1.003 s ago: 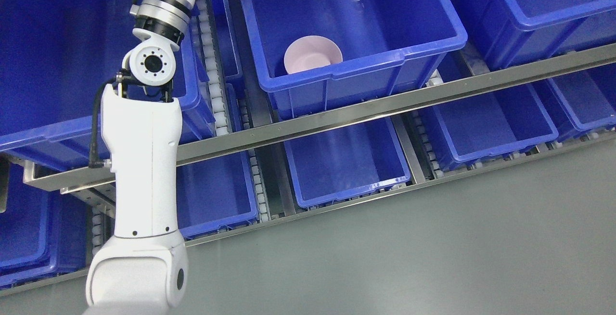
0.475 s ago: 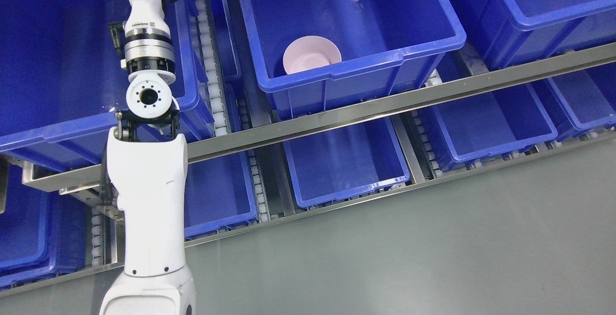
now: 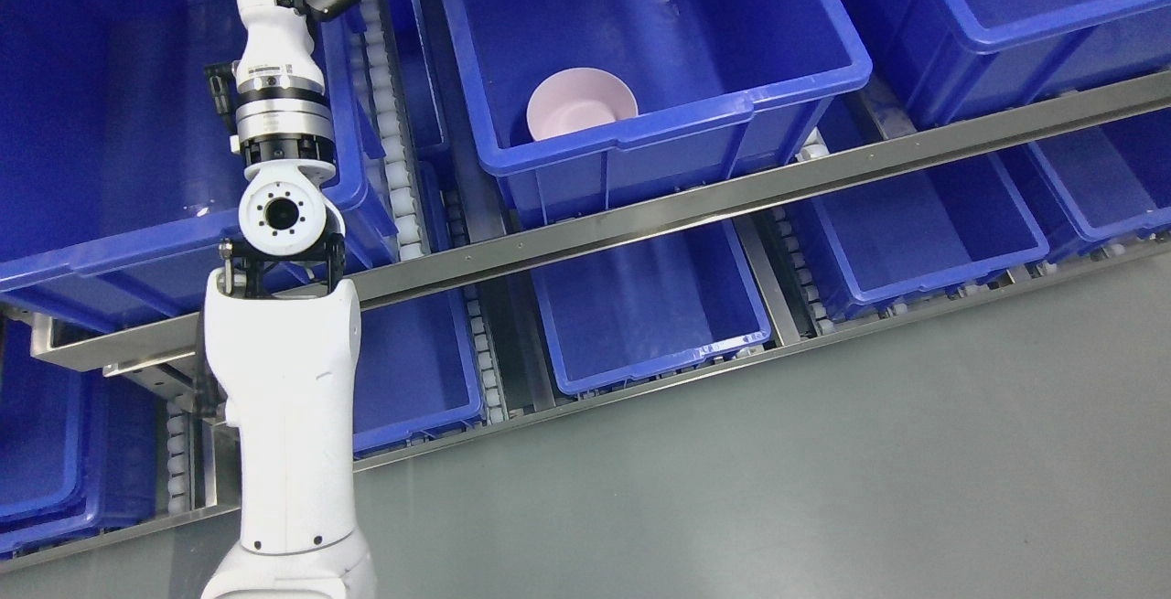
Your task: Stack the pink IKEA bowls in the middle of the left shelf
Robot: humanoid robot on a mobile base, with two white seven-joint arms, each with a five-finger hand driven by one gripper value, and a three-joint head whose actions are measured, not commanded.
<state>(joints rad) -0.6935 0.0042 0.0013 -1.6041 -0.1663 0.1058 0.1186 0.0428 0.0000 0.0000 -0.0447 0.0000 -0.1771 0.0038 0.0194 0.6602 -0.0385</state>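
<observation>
Metal shelf (image 3: 732,192) with roller tracks (image 3: 393,151), tilted across frame. Upper tier carries large blue bins (image 3: 695,32), side by side. Lower tier carries smaller blue bins (image 3: 640,306), also in a row. Grey floor (image 3: 823,471) below the shelf front.

Our one view, from the head camera, tilted.
We look down and forward onto the shelf rail (image 3: 640,215) and blue bins (image 3: 640,123), floor (image 3: 823,453) lower right, our left arm (image 3: 284,398) rising close at the left.
</observation>
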